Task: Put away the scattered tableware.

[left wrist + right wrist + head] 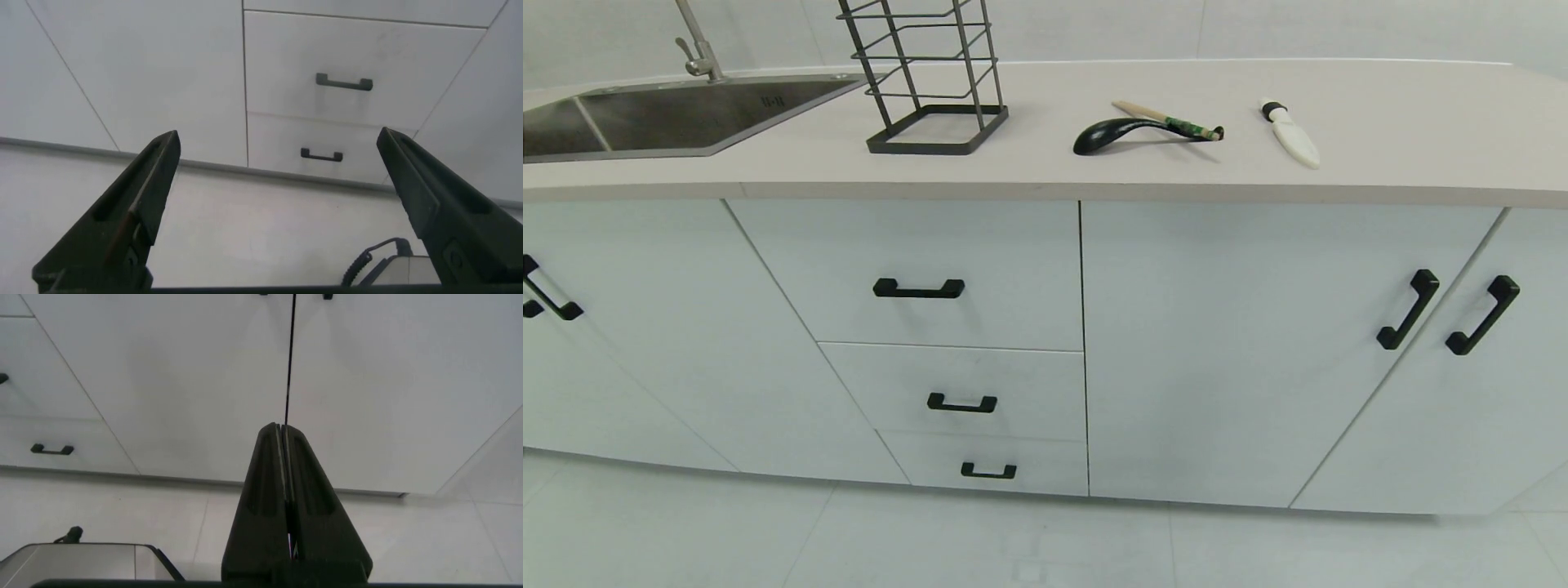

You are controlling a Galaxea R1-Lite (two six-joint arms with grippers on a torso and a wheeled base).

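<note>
Up on the right half of the pale countertop (1380, 122) lie the curved black spoon (1131, 131), wooden chopsticks (1168, 120) and white knife (1290, 135), roughly crosswise, well above the wide-spread left gripper (278, 139) and the closed, empty right gripper (283, 437), probably the nearer.

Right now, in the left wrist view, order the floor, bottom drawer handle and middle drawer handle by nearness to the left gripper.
1. Middle drawer handle, on the cabinet ahead.
2. Bottom drawer handle, below it.
3. Floor.
</note>
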